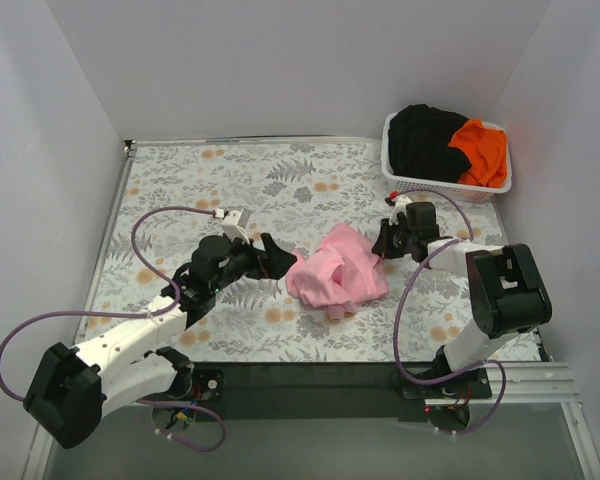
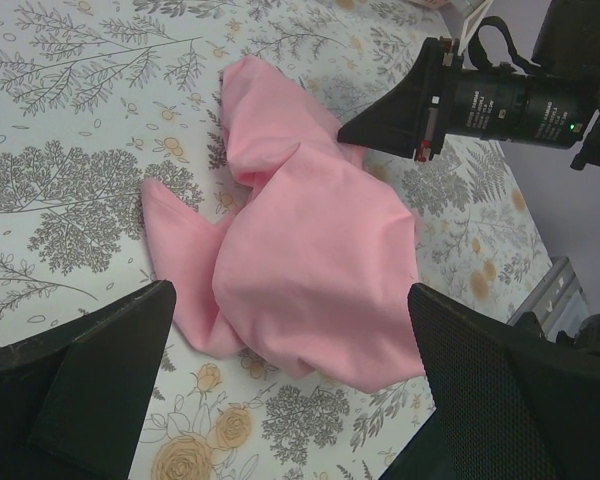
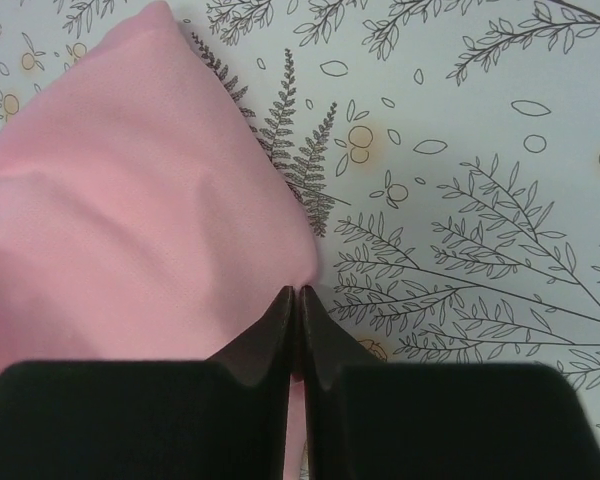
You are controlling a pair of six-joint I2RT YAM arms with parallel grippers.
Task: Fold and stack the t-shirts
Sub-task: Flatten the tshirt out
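Observation:
A light pink t-shirt (image 1: 335, 275) lies crumpled in a heap on the floral tablecloth, mid-table. My right gripper (image 1: 380, 245) is at the heap's right edge, shut on a pinch of the pink cloth (image 3: 150, 230); its fingertips (image 3: 297, 295) meet on the fabric's edge. My left gripper (image 1: 278, 258) stands open just left of the heap, and the pink t-shirt (image 2: 310, 250) lies ahead of and between its wide fingers (image 2: 100, 370). A black t-shirt (image 1: 423, 138) and a bright orange t-shirt (image 1: 483, 150) sit bunched in the basket.
A white lattice basket (image 1: 405, 183) stands at the back right corner of the table. White walls close in the left, back and right sides. Purple cables loop from both arms over the table's near part.

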